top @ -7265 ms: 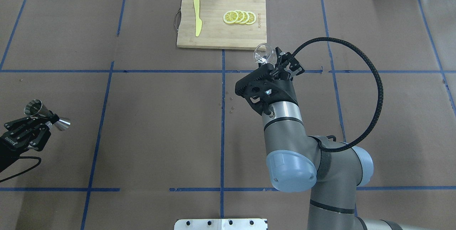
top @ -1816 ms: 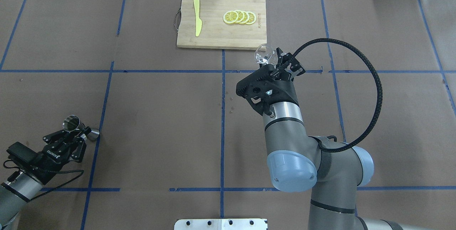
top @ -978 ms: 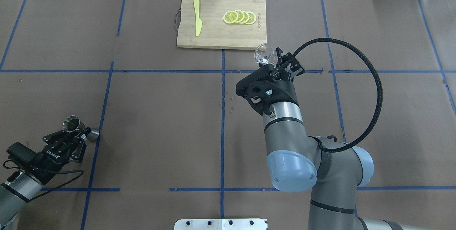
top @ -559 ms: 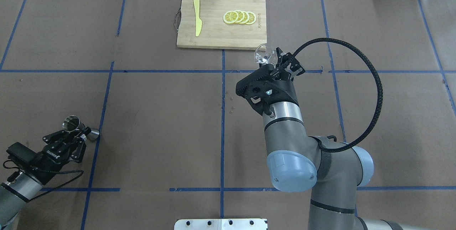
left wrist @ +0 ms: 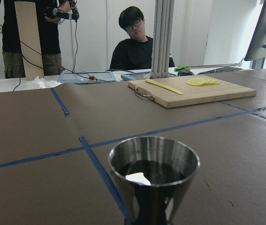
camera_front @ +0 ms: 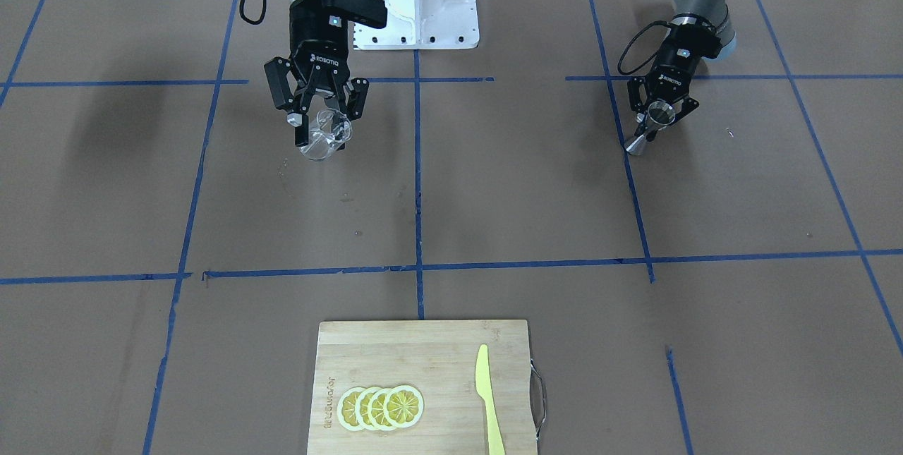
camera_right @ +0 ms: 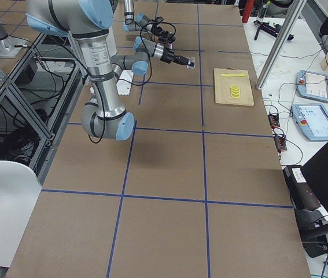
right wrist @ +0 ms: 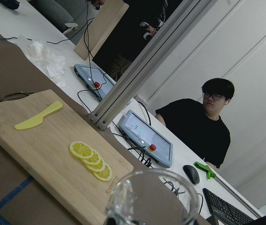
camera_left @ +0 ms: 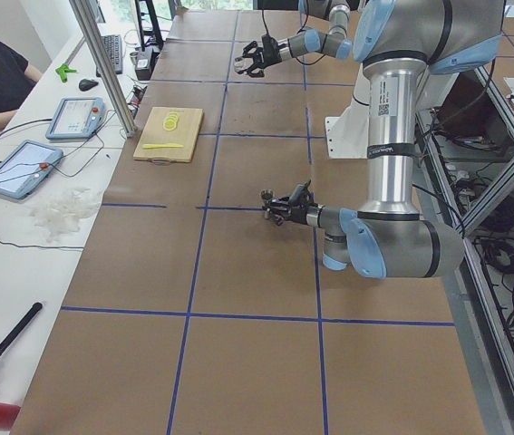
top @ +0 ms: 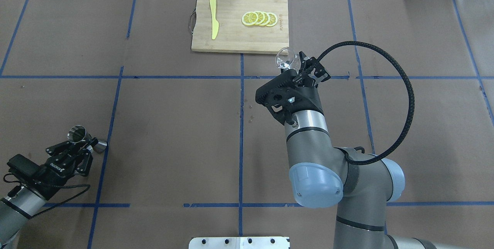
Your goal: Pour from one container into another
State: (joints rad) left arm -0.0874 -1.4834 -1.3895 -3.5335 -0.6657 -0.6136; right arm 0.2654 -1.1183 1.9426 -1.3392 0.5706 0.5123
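The left arm reaches low and nearly level along the desk's (top: 162, 125) left side, its wrist close to the surface. The left hand (top: 87, 145) is clenched on the narrow waist of the steel jigger (top: 78, 134). The jigger stands upright with its wider cone on top and its mouth open to the ceiling. Its lower cone sits at or just above the brown paper, and I cannot tell whether it touches. In the left wrist view the upper cone is dark and mirror-like inside, with one pale patch low down. Whether that is liquid or only a reflection is unclear.

The right arm rises from its base, bends at the elbow and stretches forward over the middle of the desk, carried well above the surface. The right hand (camera_front: 321, 123) points forward and down, rolled somewhat to one side, as the slanted horizon in its wrist view shows. Its fingers (camera_front: 302, 132) grasp the upper wall of the small glass measuring cup (camera_front: 326, 137). The cup hangs in the air with its mouth uppermost and tipped well to one side. The glass reads as clear throughout, and no contents can be made out in it.

The cup and the jigger are well apart, the cup right of the centre line and the jigger near the desk's left edge.

At the far side of the desk lies a bamboo cutting board (top: 231, 40). A fanned row of lemon slices (top: 259, 18) and a yellow plastic knife (top: 213, 23) lie on it.
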